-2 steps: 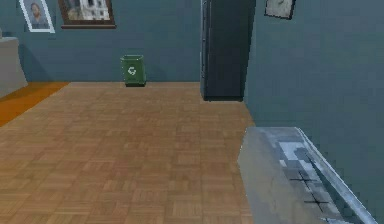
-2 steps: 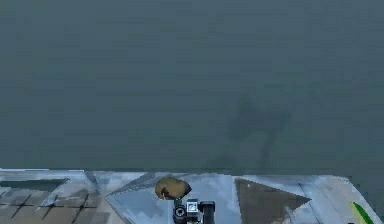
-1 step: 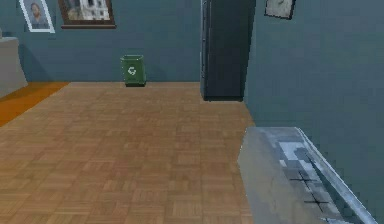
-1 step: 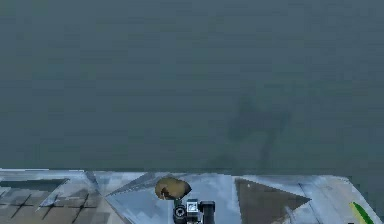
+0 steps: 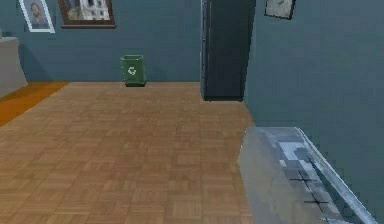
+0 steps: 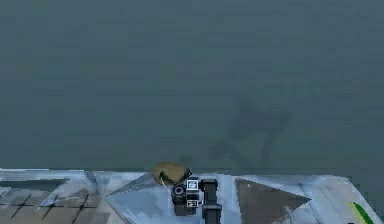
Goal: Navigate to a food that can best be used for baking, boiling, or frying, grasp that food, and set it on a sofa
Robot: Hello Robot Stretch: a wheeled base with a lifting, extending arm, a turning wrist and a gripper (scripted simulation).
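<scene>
1. Arm side view, bench: a grey surface with pale mottled patches runs along the bottom edge and backs straight onto a plain teal wall. The robot appears to be parked side-on so that the arm can reach across it.
2. Tan lump: rounded and yellowish brown, it lies on the bench near the wall. Its shape and colour suit a potato, so it is judged to be the food the task wants.
3. Tool: it sits at the end of the dark arm, just beside the tan lump on its near side. This placement suits a grasp. Whether the fingers are apart or together cannot be told. Whether the tool holds anything cannot be told either, since the lump rests on the bench right behind it.
4. Green sliver: it lies on the bench at the far right, well apart from the tool, and is too small to identify.
5. Forward view, floor: the floor is bare parquet, and the bench corner shows at lower right. The open floor gives the base room to turn away.
6. Green bin: it stands against the far wall, beside a dark fridge and out of the driving path.
7. Framed pictures: these hang high on the wall.
8. Task status, as a judgement: the robot is at the grasp stage, and delivery to the sofa is not yet done.
</scene>
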